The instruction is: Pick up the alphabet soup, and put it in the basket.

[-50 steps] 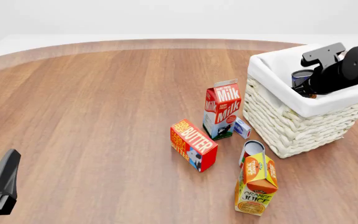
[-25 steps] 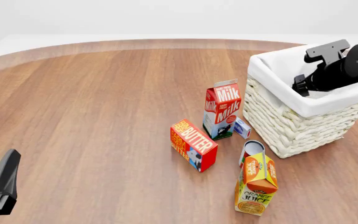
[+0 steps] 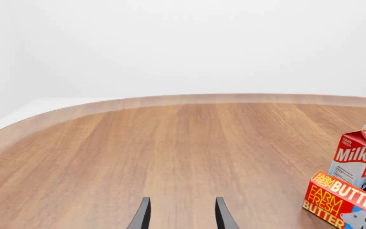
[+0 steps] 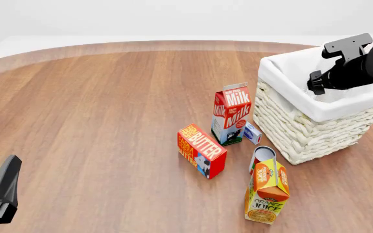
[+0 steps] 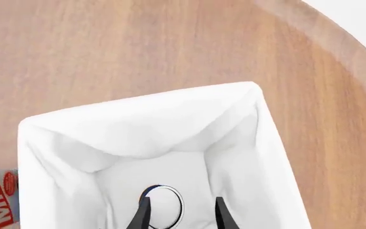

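Since a second ago your right gripper has lifted out of the basket without the can; the left gripper hasn't budged. Alphabet soup now sits upright on the basket floor, pale round top visible in the right wrist view directly under the fingers, which are spread and pinching nothing. Looks like a straight vertical release: dropping it centred kept it off the cloth walls, so it stayed upright.

Left fingers are parted too, empty, parked low over bare tabletop, well apart from the clutter — sensible, out of the way.

Materials: basket is coarse white wicker weave outside, soft white cloth lining folded over the rim, squarish. Tabletop is smooth wood grain with a rounded far edge. Milk carton is gabled card, upright just beside the basket; butter box is a red-orange card block near it; orange juice carton stands nearer you, touching or just beside a slim red-and-white can.

Judgement: placement is done.
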Action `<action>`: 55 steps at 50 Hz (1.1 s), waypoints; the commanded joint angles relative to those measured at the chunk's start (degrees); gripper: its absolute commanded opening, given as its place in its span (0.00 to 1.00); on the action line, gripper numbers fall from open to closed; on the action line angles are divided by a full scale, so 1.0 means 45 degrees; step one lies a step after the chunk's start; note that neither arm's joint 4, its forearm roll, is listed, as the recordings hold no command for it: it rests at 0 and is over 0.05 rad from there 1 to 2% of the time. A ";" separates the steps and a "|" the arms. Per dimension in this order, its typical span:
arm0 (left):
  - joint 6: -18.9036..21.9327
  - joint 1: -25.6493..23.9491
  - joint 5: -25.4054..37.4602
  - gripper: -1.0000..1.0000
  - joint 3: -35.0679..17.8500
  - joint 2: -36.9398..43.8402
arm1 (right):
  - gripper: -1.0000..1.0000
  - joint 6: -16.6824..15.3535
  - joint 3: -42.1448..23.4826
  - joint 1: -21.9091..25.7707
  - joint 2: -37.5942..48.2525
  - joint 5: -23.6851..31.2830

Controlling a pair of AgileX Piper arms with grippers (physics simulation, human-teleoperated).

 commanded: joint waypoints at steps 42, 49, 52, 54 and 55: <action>0.0000 0.0000 0.0000 1.00 0.0000 0.0000 | 1.00 0.0272 0.3114 0.0347 -0.4586 -0.1754; 0.0000 0.0000 0.0000 1.00 0.0000 0.0000 | 1.00 0.0300 0.3530 0.0366 -0.5218 -0.1888; 0.0000 0.0000 0.0000 1.00 0.0000 0.0000 | 1.00 0.0247 0.3753 0.0298 -0.5418 -0.1984; 0.0000 0.0000 0.0000 1.00 0.0000 0.0000 | 1.00 0.0248 0.3883 0.0323 -0.5638 -0.1983; 0.0000 0.0000 0.0000 1.00 0.0000 0.0000 | 1.00 0.0250 0.3993 0.0345 -0.5822 -0.1986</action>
